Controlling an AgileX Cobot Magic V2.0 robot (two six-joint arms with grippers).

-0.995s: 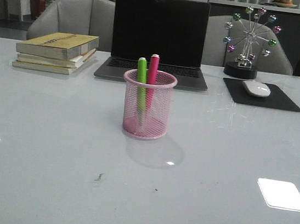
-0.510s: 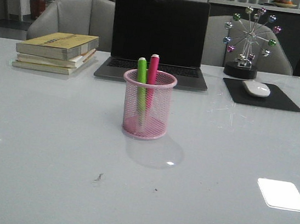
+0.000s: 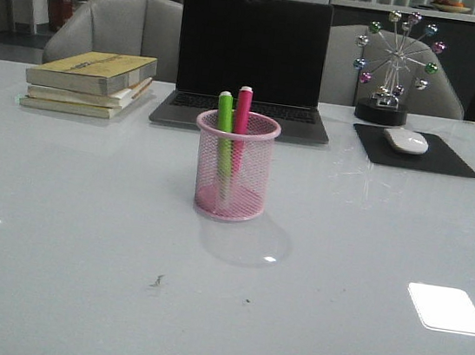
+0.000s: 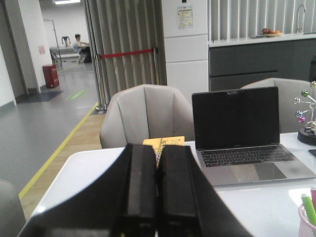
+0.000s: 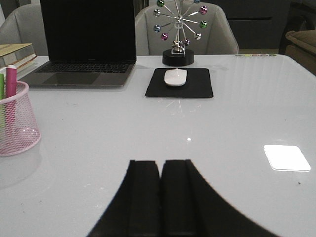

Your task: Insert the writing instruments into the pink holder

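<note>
Both markers were seen already seated in the pink holder (image 3: pixel 233 166): lime green marker (image 3: pixel 223 132) beside the pink marker (image 3: pixel 241 121), both near upright, cap ends poking just above the rim. The holder stood on the tabletop (image 3: pixel 81 236), in front of the laptop (image 3: pixel 249 61) and apart from it. The task was judged essentially complete.

The left hand (image 4: pixel 157 192) was shown with fingers pressed together, nothing held. The right hand (image 5: pixel 161 197) was likewise closed and empty, low over the tabletop and well apart from the holder. Neither hand was visible in the front view.

The step in hand was judged to be retreat/park. To be done well: both hands kept clear of the holder so the mesh cup would not be nudged or tipped, no sweep taken across the protruding caps, and arms brought to rest away from the laptop.
</note>
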